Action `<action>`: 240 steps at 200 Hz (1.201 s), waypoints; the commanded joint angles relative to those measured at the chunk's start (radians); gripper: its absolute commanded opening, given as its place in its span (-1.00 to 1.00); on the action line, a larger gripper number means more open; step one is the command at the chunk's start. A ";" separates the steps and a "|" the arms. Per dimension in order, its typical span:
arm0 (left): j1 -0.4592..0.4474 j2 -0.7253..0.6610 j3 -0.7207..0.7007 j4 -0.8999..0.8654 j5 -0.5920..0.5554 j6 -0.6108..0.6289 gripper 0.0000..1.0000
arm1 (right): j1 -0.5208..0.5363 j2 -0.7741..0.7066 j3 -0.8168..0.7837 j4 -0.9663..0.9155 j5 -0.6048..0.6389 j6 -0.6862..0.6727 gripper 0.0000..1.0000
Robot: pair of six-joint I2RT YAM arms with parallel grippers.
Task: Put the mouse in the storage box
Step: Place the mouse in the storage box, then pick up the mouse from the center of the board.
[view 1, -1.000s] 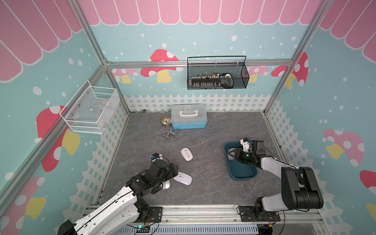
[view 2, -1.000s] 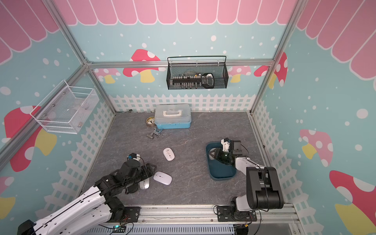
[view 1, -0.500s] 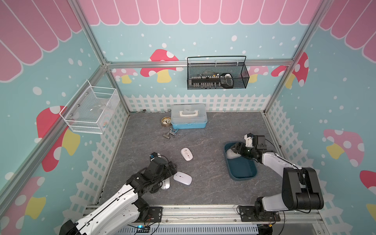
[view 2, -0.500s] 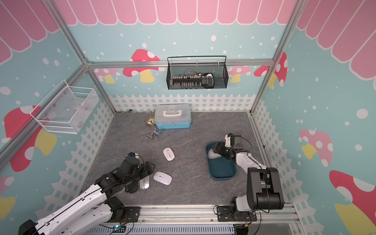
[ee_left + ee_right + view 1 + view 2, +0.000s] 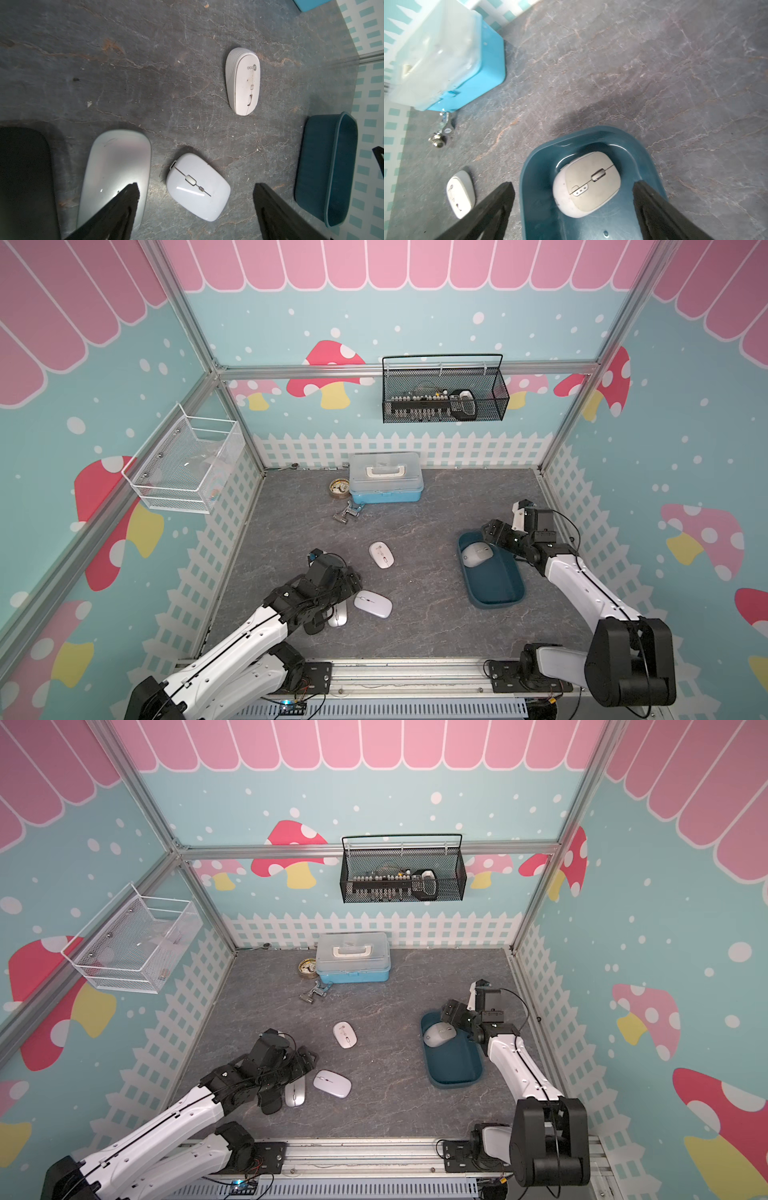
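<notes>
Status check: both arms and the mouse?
Right gripper open above grey mouse, which lies in the storage box. Left gripper open over white mouse on table. Silver mouse close beside it.

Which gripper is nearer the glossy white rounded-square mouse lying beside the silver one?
Left. The left gripper hangs open right beside that white mouse. The right gripper, also open, is far off over the dark teal plastic storage box.

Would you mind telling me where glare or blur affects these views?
Left wrist view: a broad sheen washes out the silver mouse. Right wrist view: the light-blue case is blurred and overexposed. Both top views: evenly lit and sharp.
</notes>
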 commanded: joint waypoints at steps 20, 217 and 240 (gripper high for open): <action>0.006 0.240 0.197 0.064 0.014 0.067 0.81 | 0.073 -0.071 -0.019 -0.007 -0.072 0.007 0.89; -0.087 1.040 0.759 -0.136 -0.167 0.011 0.94 | 0.087 -0.059 -0.077 0.044 -0.191 -0.030 0.90; -0.084 1.081 0.800 -0.148 -0.173 0.037 0.89 | 0.088 -0.063 -0.088 0.051 -0.194 -0.030 0.87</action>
